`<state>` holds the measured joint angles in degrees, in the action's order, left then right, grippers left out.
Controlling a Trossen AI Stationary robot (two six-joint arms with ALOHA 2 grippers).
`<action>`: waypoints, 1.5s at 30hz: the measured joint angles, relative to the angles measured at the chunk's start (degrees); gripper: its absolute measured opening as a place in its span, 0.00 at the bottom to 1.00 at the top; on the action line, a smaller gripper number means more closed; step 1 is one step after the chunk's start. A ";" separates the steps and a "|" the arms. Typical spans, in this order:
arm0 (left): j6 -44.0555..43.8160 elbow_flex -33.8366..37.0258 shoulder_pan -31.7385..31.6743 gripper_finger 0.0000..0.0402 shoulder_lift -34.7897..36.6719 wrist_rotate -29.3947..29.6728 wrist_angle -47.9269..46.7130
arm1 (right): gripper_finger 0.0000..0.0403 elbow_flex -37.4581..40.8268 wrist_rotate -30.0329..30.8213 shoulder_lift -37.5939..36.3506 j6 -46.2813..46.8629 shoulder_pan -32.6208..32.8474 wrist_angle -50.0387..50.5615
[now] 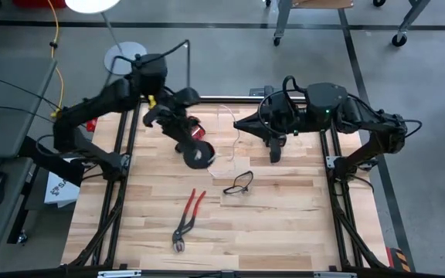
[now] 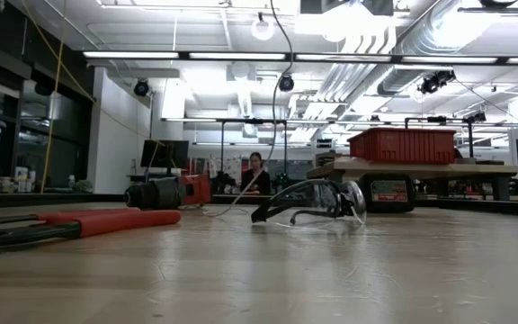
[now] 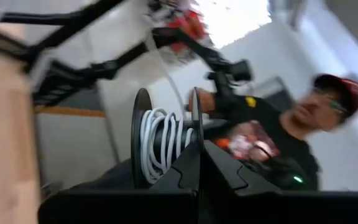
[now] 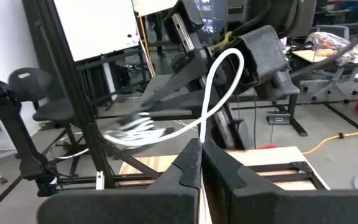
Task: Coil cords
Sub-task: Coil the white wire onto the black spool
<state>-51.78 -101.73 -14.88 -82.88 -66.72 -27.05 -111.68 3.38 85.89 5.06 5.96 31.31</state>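
A small black spool point(image 3: 166, 146) with white cord point(image 3: 157, 143) wound on it hangs above the table's far middle, and my left gripper point(image 3: 199, 163) is shut on it; in the high view the spool point(image 1: 198, 157) sits at the end of the left arm. To its right, my right gripper point(image 1: 275, 157) is shut on the free white cord point(image 1: 234, 130). The right wrist view shows the cord point(image 4: 225, 68) rising in a loop above the fingers and running off to the blurred spool point(image 4: 134, 132). Neither gripper shows in the low view. My left gripper pinches one flange of the spool point(image 3: 195, 121) at its rim between its two fingers. The spool is lifted clear of the table, its axle lying to one side of the fingers. My right gripper pinches the white cord point(image 4: 202, 134) between its two fingers, partway along its free length. The cord loops slack above the fingers and sags toward the spool, clear of the table.
Red-handled pliers point(image 1: 188, 216) lie near the table's front middle, and clear safety glasses point(image 1: 239, 184) lie at its centre. A red-and-black tool point(image 2: 165, 192) lies under the left arm. A person point(image 3: 309, 118) stands beyond the table.
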 joint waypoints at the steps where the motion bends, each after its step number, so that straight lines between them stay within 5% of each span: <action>1: -2.79 0.00 0.81 0.00 -1.02 -0.87 5.03 | 0.00 0.00 -0.24 0.00 0.00 0.00 -0.47; 10: -29.86 0.00 6.09 0.00 -9.64 -3.52 47.88 | 0.00 0.00 -1.30 0.02 0.38 0.02 -2.76; 16: -36.02 0.02 6.46 0.00 -12.45 -0.21 64.68 | 0.00 0.00 -5.79 0.09 1.70 0.07 -3.55; 32: -25.31 -7.28 6.43 0.00 -12.94 8.40 67.21 | 0.00 -0.01 -16.61 6.07 4.06 2.11 -12.40; 40: -23.05 -10.29 6.39 0.00 -12.94 11.77 67.08 | 0.00 0.00 -15.92 7.65 5.46 2.00 -15.87; 45: -29.18 -10.51 6.69 0.00 -12.85 9.69 67.23 | 0.00 0.00 -12.92 6.95 5.25 2.01 -16.14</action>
<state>-80.96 -112.25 -8.19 -95.72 -57.03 40.18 -111.68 -9.54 92.84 10.31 7.97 15.18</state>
